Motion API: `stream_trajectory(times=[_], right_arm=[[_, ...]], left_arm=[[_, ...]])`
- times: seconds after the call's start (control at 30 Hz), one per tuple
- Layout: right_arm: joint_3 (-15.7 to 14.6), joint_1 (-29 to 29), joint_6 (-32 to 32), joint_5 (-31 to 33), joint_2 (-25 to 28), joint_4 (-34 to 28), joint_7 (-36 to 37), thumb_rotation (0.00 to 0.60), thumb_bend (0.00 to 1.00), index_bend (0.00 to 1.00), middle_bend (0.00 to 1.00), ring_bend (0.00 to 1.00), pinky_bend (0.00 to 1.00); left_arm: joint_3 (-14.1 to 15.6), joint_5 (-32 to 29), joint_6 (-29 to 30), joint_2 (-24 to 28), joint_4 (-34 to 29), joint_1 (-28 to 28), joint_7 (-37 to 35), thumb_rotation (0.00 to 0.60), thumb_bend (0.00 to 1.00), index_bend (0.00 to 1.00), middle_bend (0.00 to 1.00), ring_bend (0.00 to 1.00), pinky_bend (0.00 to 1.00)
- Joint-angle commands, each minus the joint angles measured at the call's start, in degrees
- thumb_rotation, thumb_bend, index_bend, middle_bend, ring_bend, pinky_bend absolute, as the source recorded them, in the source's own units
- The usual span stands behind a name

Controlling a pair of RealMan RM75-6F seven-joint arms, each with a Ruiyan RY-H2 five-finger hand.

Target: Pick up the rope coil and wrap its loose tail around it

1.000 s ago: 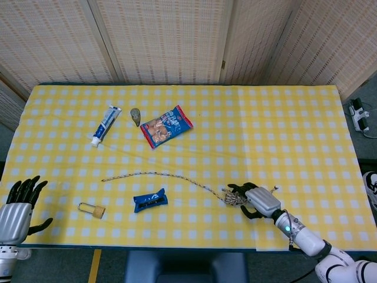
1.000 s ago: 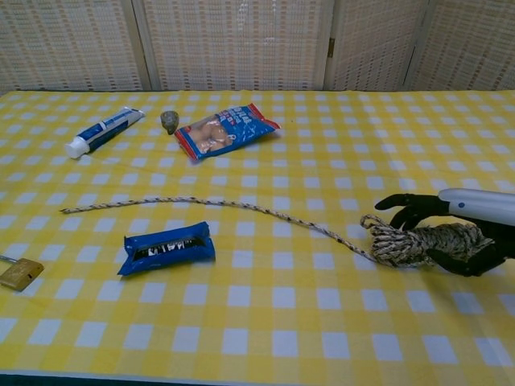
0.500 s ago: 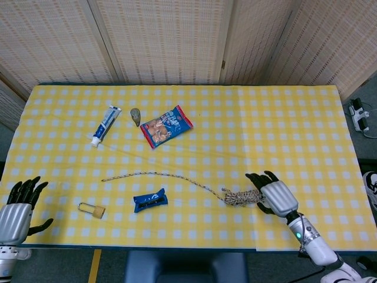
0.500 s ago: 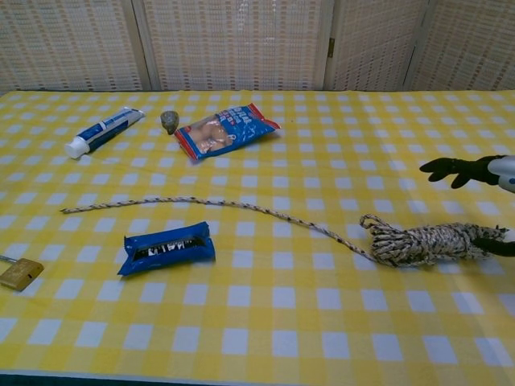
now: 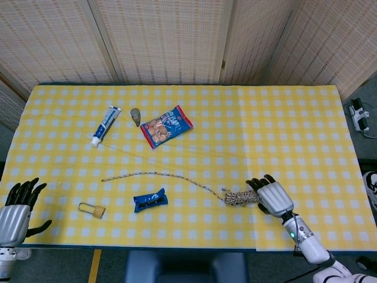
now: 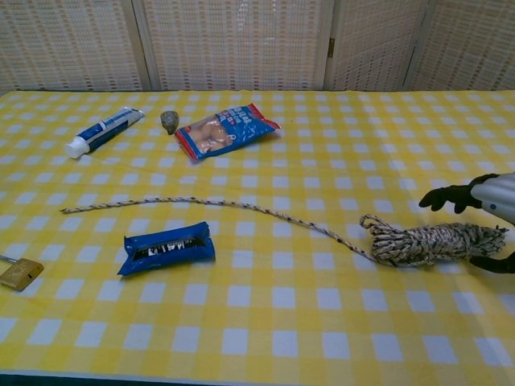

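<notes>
The rope coil (image 6: 432, 243) (image 5: 240, 198) lies flat on the yellow checked table (image 5: 283, 135) at the front right. Its loose tail (image 6: 201, 203) (image 5: 159, 174) runs left across the cloth. My right hand (image 5: 272, 196) (image 6: 487, 211) sits at the coil's right end with its fingers spread above and beside it, holding nothing. My left hand (image 5: 19, 207) hovers off the table's front left corner, fingers apart and empty; the chest view does not show it.
A blue packet (image 5: 150, 200) (image 6: 168, 246) lies just below the tail. A brass padlock (image 5: 93, 209) (image 6: 18, 272) sits front left. A toothpaste tube (image 5: 105, 125), a small stone (image 5: 135, 115) and a snack bag (image 5: 166, 125) lie further back.
My right hand has drawn back from around the coil and slid off to its right end. The coil still lies free on the cloth. The left hand has barely moved.
</notes>
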Motion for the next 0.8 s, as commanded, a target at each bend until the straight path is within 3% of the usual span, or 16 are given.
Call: stream_trajectory(times=[0.03, 0.6, 0.8], right_arm=[[-0.1, 0.2, 0.1, -0.3, -0.9, 1.0, 0.5, 0.6, 0.34, 0.25, 0.28, 0.31, 0.19], [0.0, 1.0, -1.0, 0.3, -1.8, 1.0, 1.9, 0.6, 0.34, 0.3, 0.33, 0.35, 0.21], [0.3, 1.2, -0.9, 0.5, -1.8, 1.1, 2.2, 0.6, 0.34, 0.34, 0.36, 0.38, 0.26]], left_arm=[[0.1, -0.1, -0.1, 0.0, 0.1, 0.1, -0.1, 0.6, 0.18, 0.17, 0.07, 0.08, 0.0], [0.1, -0.3, -0.2, -0.1, 0.8, 0.3, -0.9, 0.6, 0.18, 0.17, 0.07, 0.08, 0.0], [0.1, -0.6, -0.1, -0.1, 1.0, 0.6, -1.2, 0.6, 0.18, 0.17, 0.07, 0.08, 0.0]])
